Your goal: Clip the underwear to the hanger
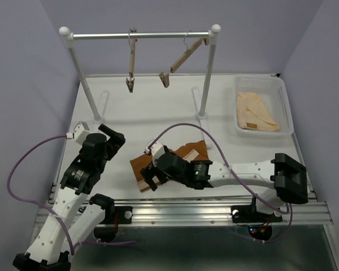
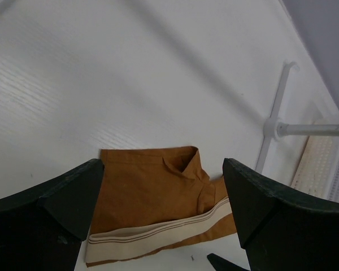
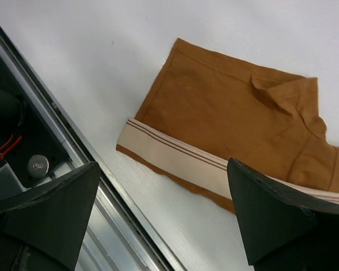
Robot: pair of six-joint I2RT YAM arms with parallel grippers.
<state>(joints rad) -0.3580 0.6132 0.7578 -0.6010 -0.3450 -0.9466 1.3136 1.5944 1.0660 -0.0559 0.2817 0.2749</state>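
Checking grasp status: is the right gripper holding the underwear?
No, the right gripper stands open, and the underwear lies loose on the table.

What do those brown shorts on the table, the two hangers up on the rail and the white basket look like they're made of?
The underwear: soft matte fabric, going by its creases and folds, with a tan striped waistband. The hangers: pale bars, probably unpainted wood, on thin metal wire hooks. The basket: likely white plastic, with perforated walls.

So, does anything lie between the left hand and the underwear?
No. The top view shows only bare white table between the open left hand and the underwear.
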